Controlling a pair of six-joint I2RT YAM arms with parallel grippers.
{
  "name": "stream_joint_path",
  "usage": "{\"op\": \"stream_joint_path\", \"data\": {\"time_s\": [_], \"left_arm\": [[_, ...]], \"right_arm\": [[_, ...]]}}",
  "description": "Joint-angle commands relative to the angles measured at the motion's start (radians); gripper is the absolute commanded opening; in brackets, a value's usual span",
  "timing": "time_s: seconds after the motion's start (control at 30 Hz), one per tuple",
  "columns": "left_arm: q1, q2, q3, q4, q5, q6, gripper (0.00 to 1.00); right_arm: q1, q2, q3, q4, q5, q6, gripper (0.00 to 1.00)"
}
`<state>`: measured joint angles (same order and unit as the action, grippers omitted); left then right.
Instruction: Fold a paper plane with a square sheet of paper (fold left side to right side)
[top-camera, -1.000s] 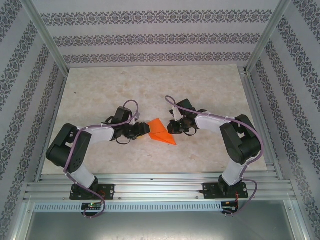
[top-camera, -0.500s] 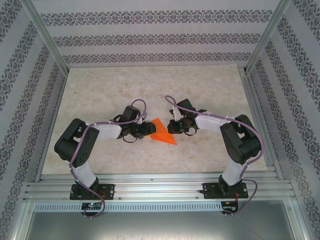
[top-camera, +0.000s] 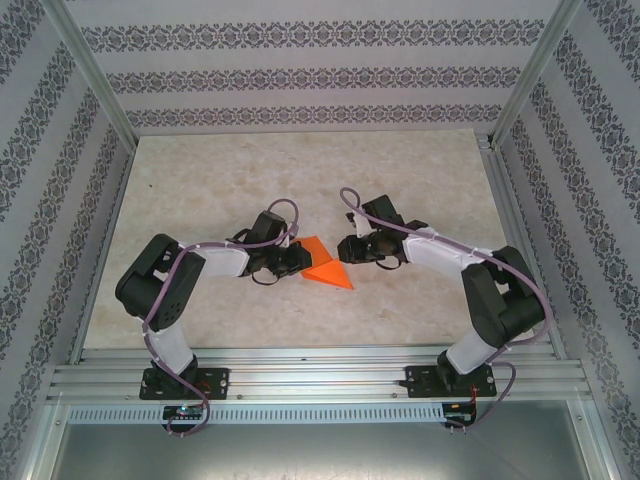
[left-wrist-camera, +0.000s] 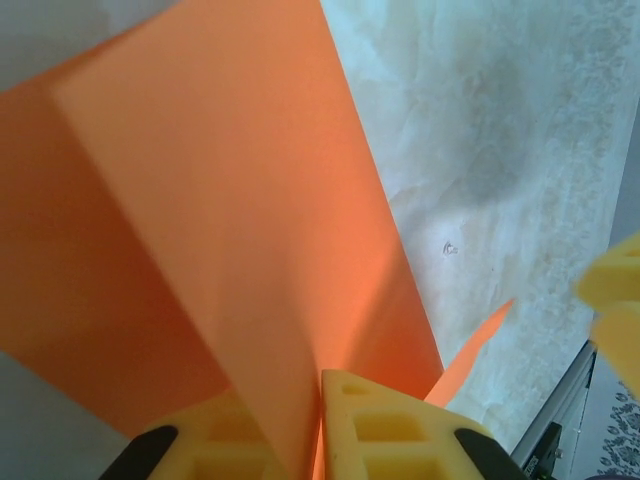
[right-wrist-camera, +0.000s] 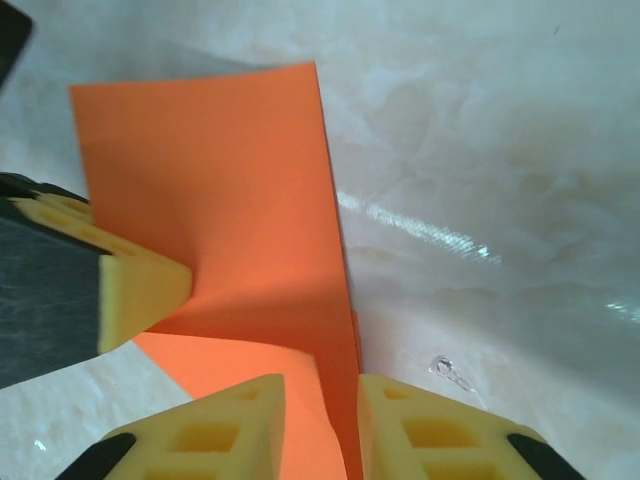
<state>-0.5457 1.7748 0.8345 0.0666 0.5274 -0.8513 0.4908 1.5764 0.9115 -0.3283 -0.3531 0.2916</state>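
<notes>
The orange sheet of paper (top-camera: 326, 266) lies mid-table, folded into a pointed wedge with a flap raised at its left. My left gripper (top-camera: 297, 259) is at that left edge. In the left wrist view the left gripper (left-wrist-camera: 310, 400) is shut on the upright orange flap (left-wrist-camera: 230, 220), which is pinched between the yellow fingers (left-wrist-camera: 385, 425). My right gripper (top-camera: 346, 250) is at the paper's right side. In the right wrist view its jaws (right-wrist-camera: 318, 390) stand apart, with the paper's folded edge (right-wrist-camera: 260, 200) loose in the gap. The left gripper's finger (right-wrist-camera: 140, 290) shows there on the flap.
The marbled tabletop (top-camera: 300, 170) stretches away behind the paper. Patterned walls and aluminium posts (top-camera: 90, 70) enclose it on three sides. A metal rail (top-camera: 320, 375) runs along the near edge by the arm bases.
The left arm slid right and its jaws closed on the paper's left flap. The right gripper's jaws, shut before, have come apart, and its arm has shifted slightly.
</notes>
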Motion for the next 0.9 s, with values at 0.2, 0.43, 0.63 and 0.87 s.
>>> {"op": "stream_joint_path", "data": {"time_s": [0.2,0.43,0.63,0.87], "left_arm": [[0.01,-0.069,0.041,-0.111,0.01,0.048,0.08],[0.017,-0.07,0.087,-0.21,0.019,0.097,0.08],[0.018,-0.069,0.093,-0.203,0.032,0.083,0.09],[0.017,-0.06,0.11,-0.213,0.037,0.079,0.1]], "right_arm": [[0.157,-0.173,-0.113,-0.002,0.261,-0.111,0.33],[0.345,-0.161,-0.119,-0.011,0.481,-0.177,0.39],[0.428,-0.078,-0.099,0.019,0.594,-0.227,0.44],[0.477,0.001,-0.077,0.063,0.665,-0.277,0.47]]}}
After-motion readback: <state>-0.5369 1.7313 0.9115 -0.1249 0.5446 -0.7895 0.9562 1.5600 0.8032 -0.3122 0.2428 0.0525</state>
